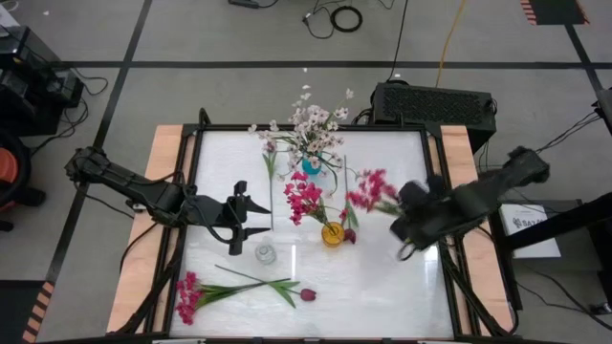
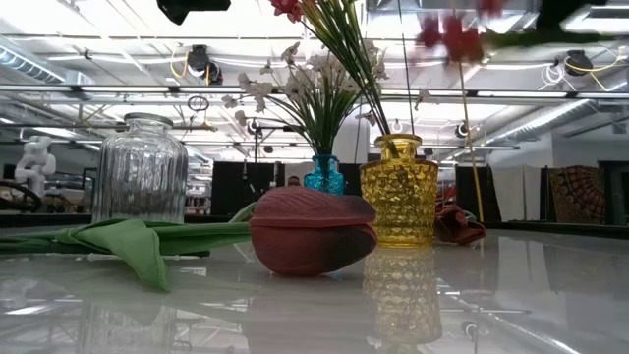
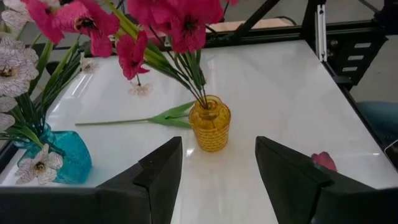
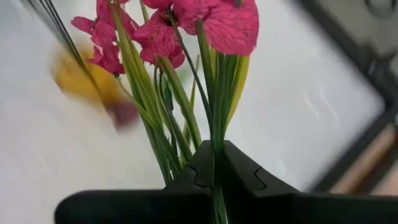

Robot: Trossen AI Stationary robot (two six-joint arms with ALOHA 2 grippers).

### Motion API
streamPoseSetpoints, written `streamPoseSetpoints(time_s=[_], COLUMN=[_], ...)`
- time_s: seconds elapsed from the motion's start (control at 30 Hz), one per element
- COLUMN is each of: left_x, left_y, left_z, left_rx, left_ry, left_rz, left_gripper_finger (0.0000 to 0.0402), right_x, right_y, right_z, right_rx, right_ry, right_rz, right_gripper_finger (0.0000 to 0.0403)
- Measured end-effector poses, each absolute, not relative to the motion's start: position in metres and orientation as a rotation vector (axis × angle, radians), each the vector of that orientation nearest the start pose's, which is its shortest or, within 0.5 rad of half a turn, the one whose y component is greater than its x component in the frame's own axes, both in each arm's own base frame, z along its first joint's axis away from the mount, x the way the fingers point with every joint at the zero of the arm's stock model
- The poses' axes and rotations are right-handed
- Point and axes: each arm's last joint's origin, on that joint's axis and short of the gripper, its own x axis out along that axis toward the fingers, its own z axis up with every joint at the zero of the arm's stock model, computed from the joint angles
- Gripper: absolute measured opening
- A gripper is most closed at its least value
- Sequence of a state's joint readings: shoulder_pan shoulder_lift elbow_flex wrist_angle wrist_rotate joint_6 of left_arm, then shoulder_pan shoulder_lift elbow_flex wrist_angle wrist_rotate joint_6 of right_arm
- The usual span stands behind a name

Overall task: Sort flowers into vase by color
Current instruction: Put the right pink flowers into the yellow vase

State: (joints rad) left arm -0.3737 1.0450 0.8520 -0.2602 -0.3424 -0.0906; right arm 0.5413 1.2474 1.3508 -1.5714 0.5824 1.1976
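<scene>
The left gripper [image 1: 251, 218] hovers over the left half of the worktop [image 1: 382, 287], its fingers [image 3: 155, 177] apart and holding nothing; in its wrist view they frame the yellow vase [image 3: 209, 122].

Near the front left corner a magenta cluster [image 1: 187, 296] lies flat, its green stem running toward the middle. A maroon tulip [image 1: 307, 294] lies beside it near the front edge, its stem and leaves crossing that stem. In the low view this tulip's head [image 2: 312, 231] rests on the glossy surface with a leaf [image 2: 133, 246] to its left. A clear glass jar [image 1: 265, 253] stands empty just in front of the left gripper.

Toward the back edge, near the middle, a blue vase [image 1: 311, 165] holds a spray of white-pink blossoms [image 1: 316, 122]. One more white-pink stem [image 1: 270, 153] lies on the worktop just left of it.

Near the centre the yellow vase [image 1: 332, 234] holds magenta blooms [image 1: 304, 198], and a second maroon tulip [image 1: 350, 235] lies just to its right, its head touching or nearly touching the vase.

The right gripper [image 4: 216, 177] is above the right half of the worktop, its fingers clamped on the green stems of a magenta bunch [image 1: 371, 191], which is held in the air just right of the yellow vase.
</scene>
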Motion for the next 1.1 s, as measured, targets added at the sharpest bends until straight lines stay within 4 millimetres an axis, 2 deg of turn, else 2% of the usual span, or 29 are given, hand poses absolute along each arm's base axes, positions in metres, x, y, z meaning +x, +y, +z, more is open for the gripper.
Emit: streamPoseSetpoints(time_s=[0.1,0.2,0.3,0.4,0.53,0.67,0.83,0.97,1.1], left_x=[0.214,0.215,0.217,0.218,0.220,0.224,0.239,0.253,0.261], left_y=[-0.073,-0.074,-0.075,-0.075,-0.077,-0.084,-0.099,-0.108,-0.111], left_z=[0.304,0.308,0.312,0.316,0.327,0.337,0.336,0.327,0.324], left_rx=[0.062,0.045,0.031,0.018,0.004,0.007,0.047,0.094,0.101], left_ry=[0.406,0.361,0.317,0.273,0.164,0.041,-0.058,-0.096,-0.128], left_rz=[-0.011,-0.012,-0.014,-0.016,-0.030,-0.097,-0.188,-0.193,-0.189], left_gripper_finger=[0.0211,0.0211,0.0211,0.0211,0.0211,0.0211,0.0211,0.0211,0.0211], right_x=[0.142,0.128,0.125,0.128,0.142,0.164,0.195,0.219,0.230], right_y=[0.071,0.067,0.069,0.073,0.084,0.102,0.121,0.130,0.134], right_z=[0.370,0.384,0.393,0.399,0.407,0.413,0.422,0.431,0.442], right_rx=[0.242,0.222,0.200,0.195,0.222,0.206,0.170,0.134,0.122], right_ry=[0.731,0.475,0.261,0.118,-0.001,-0.047,-0.050,-0.035,-0.111], right_rz=[-0.697,-0.696,-0.707,-0.738,-0.782,-0.808,-0.813,-0.611,-0.460], right_gripper_finger=[0.0002,0.0002,0.0007,0.0012,0.0014,0.0014,0.0015,0.0015,0.0015])
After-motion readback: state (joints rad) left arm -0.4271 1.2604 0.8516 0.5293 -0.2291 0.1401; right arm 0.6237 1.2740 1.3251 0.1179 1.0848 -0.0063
